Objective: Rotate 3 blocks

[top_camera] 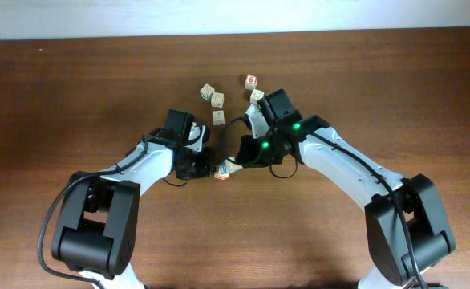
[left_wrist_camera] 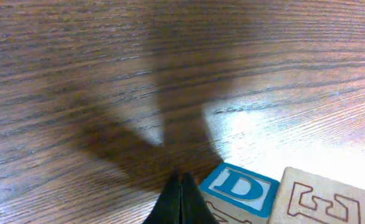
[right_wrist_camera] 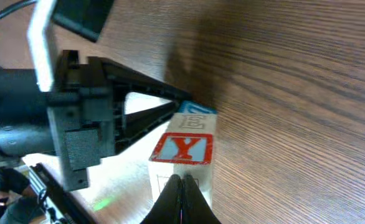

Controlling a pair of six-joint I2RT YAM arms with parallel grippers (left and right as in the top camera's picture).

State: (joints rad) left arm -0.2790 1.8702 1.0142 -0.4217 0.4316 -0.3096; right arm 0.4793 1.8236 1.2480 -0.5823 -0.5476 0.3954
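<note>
Blocks (top_camera: 223,169) — two touching, between left tool (left_wrist_camera: 181,186) and right tool (right_wrist_camera: 183,186)

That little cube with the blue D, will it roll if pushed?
Probably not: the D cube has flat faces, so it should slide or pivot. It looks like stiff wood, likely light. The smooth table may let it skid.
</note>
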